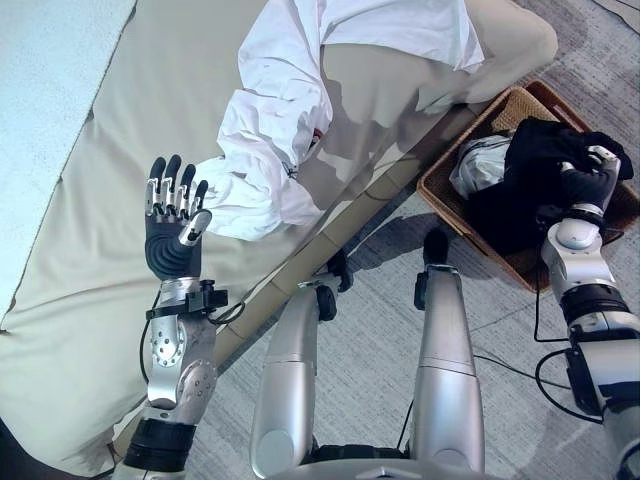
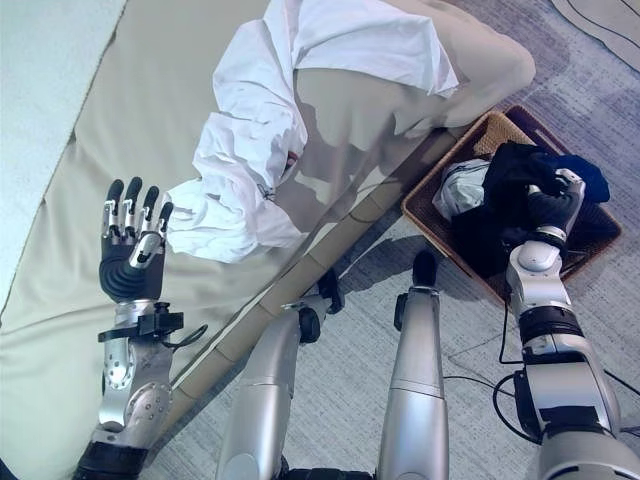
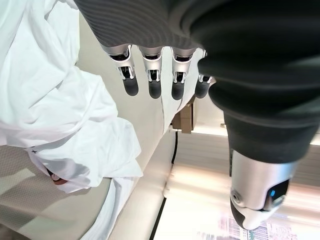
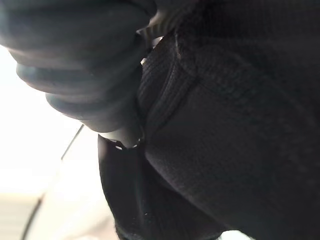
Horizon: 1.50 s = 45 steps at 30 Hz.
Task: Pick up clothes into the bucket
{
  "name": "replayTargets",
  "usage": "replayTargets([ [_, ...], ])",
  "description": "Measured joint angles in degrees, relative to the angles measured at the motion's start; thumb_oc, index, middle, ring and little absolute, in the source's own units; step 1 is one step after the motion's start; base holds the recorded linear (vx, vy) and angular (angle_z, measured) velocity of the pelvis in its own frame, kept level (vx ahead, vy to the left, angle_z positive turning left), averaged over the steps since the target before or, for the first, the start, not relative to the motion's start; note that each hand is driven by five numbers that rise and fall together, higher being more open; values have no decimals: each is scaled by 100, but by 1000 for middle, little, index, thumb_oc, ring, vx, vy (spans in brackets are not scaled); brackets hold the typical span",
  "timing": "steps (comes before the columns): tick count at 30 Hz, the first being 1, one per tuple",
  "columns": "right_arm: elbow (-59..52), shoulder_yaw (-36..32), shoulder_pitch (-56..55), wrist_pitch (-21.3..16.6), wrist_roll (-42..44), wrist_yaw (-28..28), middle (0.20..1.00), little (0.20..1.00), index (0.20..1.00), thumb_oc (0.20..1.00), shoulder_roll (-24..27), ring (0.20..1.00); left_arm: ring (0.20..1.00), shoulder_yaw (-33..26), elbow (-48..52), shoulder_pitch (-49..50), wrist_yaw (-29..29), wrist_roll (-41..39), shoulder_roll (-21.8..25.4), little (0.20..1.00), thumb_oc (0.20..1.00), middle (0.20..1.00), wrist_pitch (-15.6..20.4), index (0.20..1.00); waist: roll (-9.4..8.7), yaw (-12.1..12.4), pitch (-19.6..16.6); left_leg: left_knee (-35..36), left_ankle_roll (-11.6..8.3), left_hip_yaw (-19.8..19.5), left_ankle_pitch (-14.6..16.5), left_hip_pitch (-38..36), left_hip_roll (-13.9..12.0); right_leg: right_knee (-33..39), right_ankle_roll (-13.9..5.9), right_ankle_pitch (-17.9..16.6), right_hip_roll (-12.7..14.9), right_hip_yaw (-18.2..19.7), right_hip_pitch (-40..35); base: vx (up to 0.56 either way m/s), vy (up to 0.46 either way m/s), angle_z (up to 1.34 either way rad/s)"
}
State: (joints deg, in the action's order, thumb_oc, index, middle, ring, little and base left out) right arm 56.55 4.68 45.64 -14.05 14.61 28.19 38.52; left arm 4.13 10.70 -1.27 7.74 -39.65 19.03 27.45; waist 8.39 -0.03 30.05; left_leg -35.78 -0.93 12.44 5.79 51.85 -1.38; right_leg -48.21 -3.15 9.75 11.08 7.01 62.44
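Right hand point(image 1: 590, 185) on black garment point(image 1: 535, 160) in wicker basket point(image 1: 520, 265) beside grey cloth point(image 1: 480, 165).

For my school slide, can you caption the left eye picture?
Right hand holds black garment over wicker basket; open left hand idles beside white shirt.

A beige mattress point(image 1: 120, 200) filled the left and upper middle of the frame, its edge running diagonally from lower left to upper right. A pale blue cover point(image 1: 45, 90) lay at upper left. Grey carpet point(image 1: 380, 320) covered the lower right floor.
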Motion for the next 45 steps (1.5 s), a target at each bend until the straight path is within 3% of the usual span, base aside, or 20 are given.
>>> replayTargets([
  [9, 719, 1065, 913, 703, -1351, -26, 200, 200, 200, 200, 235, 200, 1000, 96, 211, -42, 191, 5, 8, 1000, 1000, 1000, 14, 1000, 6, 105, -3, -171, 9, 19, 8, 310, 27, -181, 4, 3, 5, 59, 345, 0, 0, 0],
  [20, 537, 1396, 896, 742, -1900, -225, 203, 203, 203, 203, 280, 203, 1000, 90, 234, -132, 243, 7, 2, 1000, 1000, 1000, 24, 1000, 6, 92, -6, -174, 10, 13, 7, 382, 21, -186, -2, 7, -2, 87, 421, 0, 0, 0],
  [21, 541, 1387, 897, 744, -1903, -225, 589, 589, 589, 589, 273, 589, 1000, 90, 234, -142, 256, 7, 1, 1000, 1000, 1000, 37, 1000, 4, 90, -8, -169, 10, 13, 7, 383, 22, -181, -1, 7, -1, 86, 421, 0, 0, 0],
  [22, 542, 1385, 897, 753, -1908, -224, 843, 843, 843, 843, 272, 843, 1000, 90, 234, -144, 262, 7, 2, 1000, 1000, 1000, 38, 1000, 4, 92, -10, -169, 10, 13, 7, 383, 24, -179, 1, 6, 0, 86, 421, 0, 0, 0],
  [23, 544, 1370, 897, 770, -1920, -223, 1000, 1000, 1000, 1000, 261, 1000, 1000, 89, 234, -145, 271, 8, 1, 1000, 1000, 1000, 41, 1000, 4, 92, -10, -167, 10, 13, 7, 383, 25, -176, 1, 5, 1, 86, 421, 0, 0, 0],
  [29, 649, 1133, 849, 822, -1919, -126, 1000, 1000, 1000, 1000, 72, 1000, 1000, 21, 233, -238, 424, 61, 0, 1000, 1000, 1000, 44, 1000, 1, 75, -16, 31, 62, 21, -30, 279, 26, 62, -50, -72, -4, 42, 287, 3, 22, -2],
  [35, 50, 702, 319, 816, -1829, 148, 1000, 1000, 1000, 1000, -259, 1000, 1000, -108, 179, -381, 703, 434, -4, 1000, 1000, 1000, 86, 1000, -25, -30, -201, 988, 125, 27, -409, -261, 67, 1004, -153, -486, 1, -146, -316, -40, 4, -5],
  [45, -1581, -180, -1586, 424, -1326, 360, 1000, 1000, 1000, 1000, -1053, 1000, 1000, -154, -411, -351, 878, 870, -33, 1000, 1000, 1000, 106, 1000, -397, -253, -720, 1934, 33, -217, -669, -1175, 87, 1853, -204, -596, 8, -565, -1365, 39, -27, 5],
])
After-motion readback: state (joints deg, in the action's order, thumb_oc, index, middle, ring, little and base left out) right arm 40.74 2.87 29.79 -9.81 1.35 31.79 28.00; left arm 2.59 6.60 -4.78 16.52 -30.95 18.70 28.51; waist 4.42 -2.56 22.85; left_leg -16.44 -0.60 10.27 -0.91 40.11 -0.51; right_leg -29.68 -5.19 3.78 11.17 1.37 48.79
